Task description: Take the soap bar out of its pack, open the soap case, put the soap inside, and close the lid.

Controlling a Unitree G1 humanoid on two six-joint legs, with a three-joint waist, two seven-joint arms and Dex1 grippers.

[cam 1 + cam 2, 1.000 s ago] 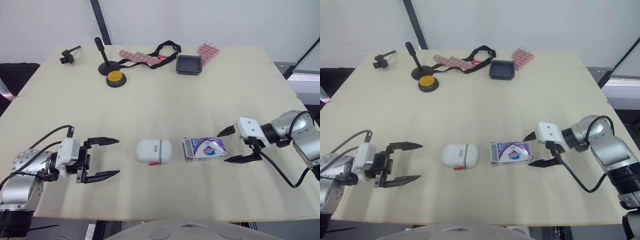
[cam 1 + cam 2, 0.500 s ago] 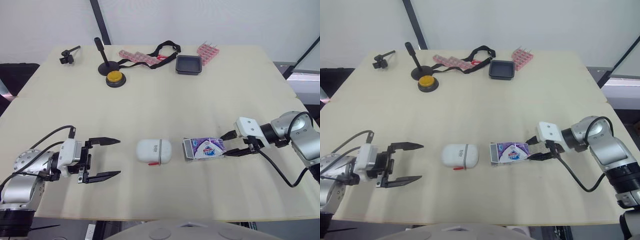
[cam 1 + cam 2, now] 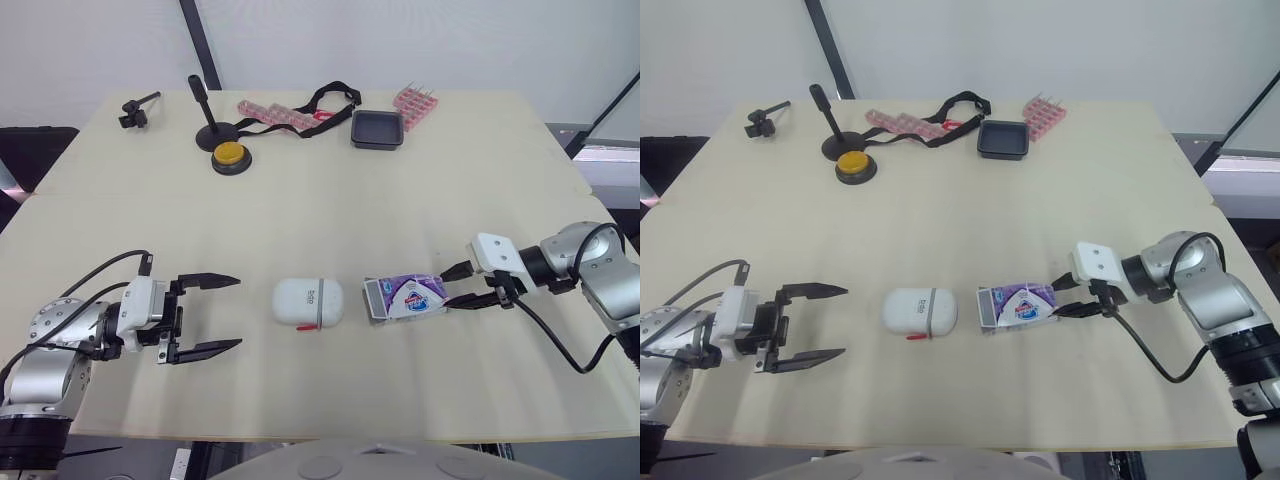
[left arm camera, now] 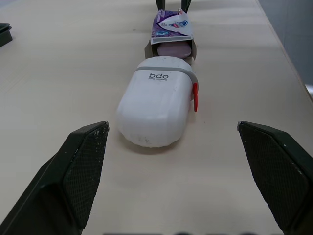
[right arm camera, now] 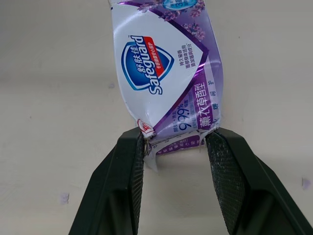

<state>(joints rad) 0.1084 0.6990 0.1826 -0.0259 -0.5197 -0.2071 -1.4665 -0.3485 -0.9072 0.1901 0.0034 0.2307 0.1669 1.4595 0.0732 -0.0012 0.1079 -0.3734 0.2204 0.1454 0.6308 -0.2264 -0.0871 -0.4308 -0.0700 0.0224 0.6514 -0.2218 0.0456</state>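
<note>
While open-ended, purple soap pack (image 3: 407, 297) crumpled

Shut white soap case (image 3: 308, 302), open-ended purple soap pack (image 3: 407, 297) lying just beside

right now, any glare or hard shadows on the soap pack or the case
Left eye view: even, soft light; the soap case casts only a faint shadow on the table. Right wrist view: no glare on the soap pack, its print is not washed out. Left wrist view: the soap bar sits in shade inside the pack's open end.
</note>
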